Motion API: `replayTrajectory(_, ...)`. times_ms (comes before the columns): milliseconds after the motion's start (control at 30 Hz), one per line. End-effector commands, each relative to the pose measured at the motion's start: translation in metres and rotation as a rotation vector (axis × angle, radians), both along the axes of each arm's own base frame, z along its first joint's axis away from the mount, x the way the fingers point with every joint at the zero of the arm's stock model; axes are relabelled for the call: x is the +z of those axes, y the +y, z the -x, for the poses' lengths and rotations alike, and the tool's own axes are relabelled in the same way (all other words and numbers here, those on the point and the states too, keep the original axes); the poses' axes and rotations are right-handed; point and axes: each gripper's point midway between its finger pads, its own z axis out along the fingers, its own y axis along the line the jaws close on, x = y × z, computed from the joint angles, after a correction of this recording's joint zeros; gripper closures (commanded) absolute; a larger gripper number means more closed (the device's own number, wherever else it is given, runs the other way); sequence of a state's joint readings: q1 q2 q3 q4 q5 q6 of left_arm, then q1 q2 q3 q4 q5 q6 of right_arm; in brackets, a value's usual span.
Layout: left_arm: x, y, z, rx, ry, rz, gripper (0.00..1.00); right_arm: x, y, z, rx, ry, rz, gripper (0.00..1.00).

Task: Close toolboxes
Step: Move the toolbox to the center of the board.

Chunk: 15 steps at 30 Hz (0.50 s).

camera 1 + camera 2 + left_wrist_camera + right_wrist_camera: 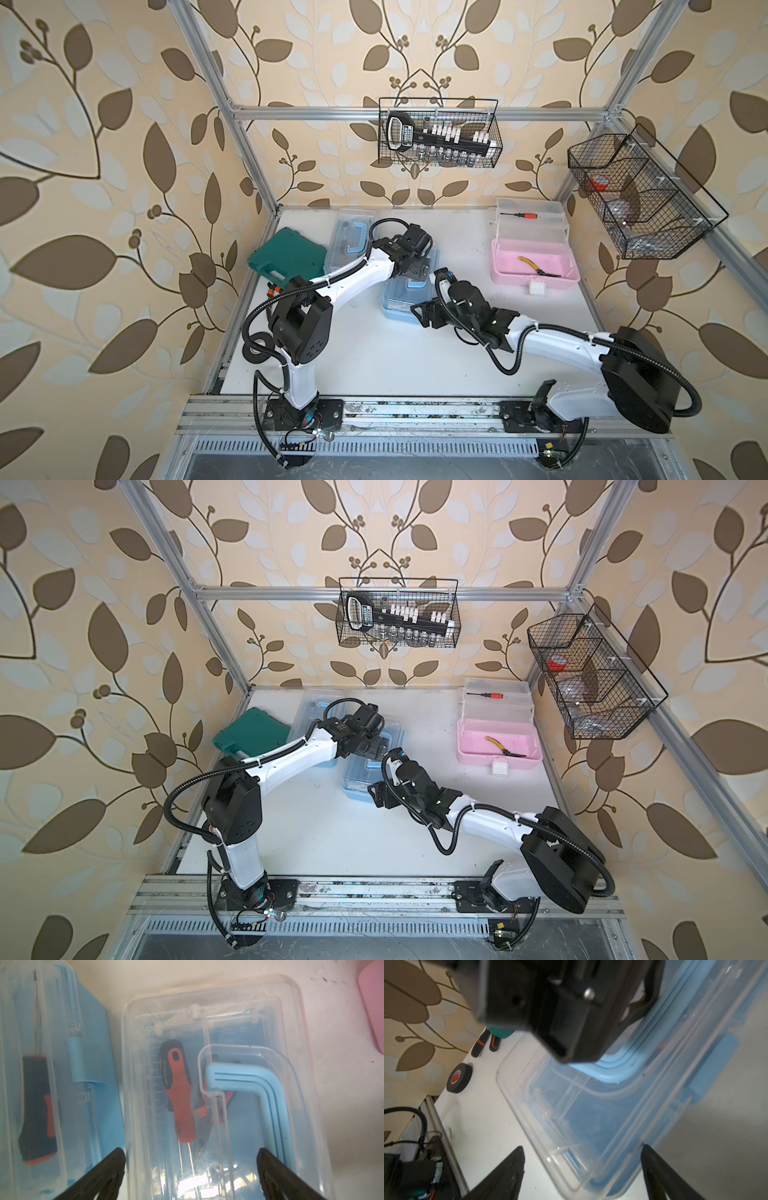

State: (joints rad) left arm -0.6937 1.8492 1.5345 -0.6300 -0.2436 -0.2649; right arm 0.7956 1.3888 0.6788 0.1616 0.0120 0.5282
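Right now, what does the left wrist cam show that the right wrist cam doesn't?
Left wrist only: the orange-and-black screwdriver inside the centre blue toolbox, the second blue toolbox, a corner of the pink toolbox. Right wrist only: the black tape roll, the green case edge. Both: the centre blue toolbox, clear lid down, with its blue handle, each framed by its own open gripper, left gripper and right gripper.

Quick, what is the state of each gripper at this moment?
Left gripper: open, jaws wide over a blue toolbox, holding nothing.
Right gripper: open, holding nothing.
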Motion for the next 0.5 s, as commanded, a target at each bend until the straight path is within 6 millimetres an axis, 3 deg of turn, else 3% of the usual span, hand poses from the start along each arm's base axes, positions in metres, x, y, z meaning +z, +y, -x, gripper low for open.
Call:
replayTrajectory(0, 0.008, -0.006, 0.026, -0.081, 0.058, -0.003, 0.01, 0.013, 0.009, -0.021, -0.076, -0.04, -0.034, 0.15)
replayTrajectory(200, 0.035, -0.003, 0.026, -0.087, 0.002, 0.022, 0.01, 0.017, 0.011, -0.05, -0.158, -0.097, 0.017, 0.14)
replayTrajectory(467, 0.065, 0.015, 0.03, -0.056, -0.078, 0.014, 0.01, 0.006, 0.017, -0.083, -0.165, -0.098, 0.071, 0.14)
